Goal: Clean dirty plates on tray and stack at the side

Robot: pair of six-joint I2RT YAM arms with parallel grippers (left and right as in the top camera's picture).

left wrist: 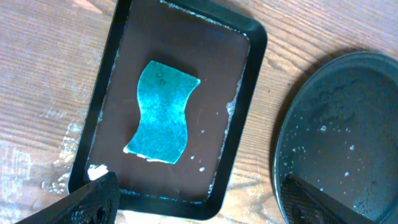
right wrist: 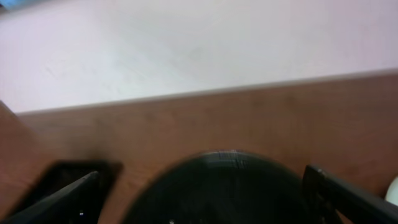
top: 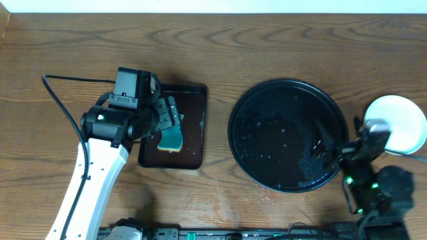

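Observation:
The large round black tray [top: 288, 90] sits right of centre, wet with droplets and with no plate on it; it also shows in the left wrist view [left wrist: 348, 124] and the right wrist view [right wrist: 224, 186]. A pale white plate [top: 400, 123] lies on the bare wood just right of the tray; I cannot tell how many are stacked there. My right gripper [top: 328, 145] is open and empty over the tray's right rim, its fingers wide apart in the right wrist view [right wrist: 205, 199]. My left gripper [top: 171, 120] is open and empty above the small rectangular tray, as the left wrist view [left wrist: 199, 205] shows.
A small rectangular black tray [top: 193, 93] stands left of the round one, with a teal sponge [left wrist: 161, 112] lying loose in it, also seen from overhead [top: 170, 139]. White residue spots its floor. My left arm's black cable [top: 60, 100] loops above the left tabletop.

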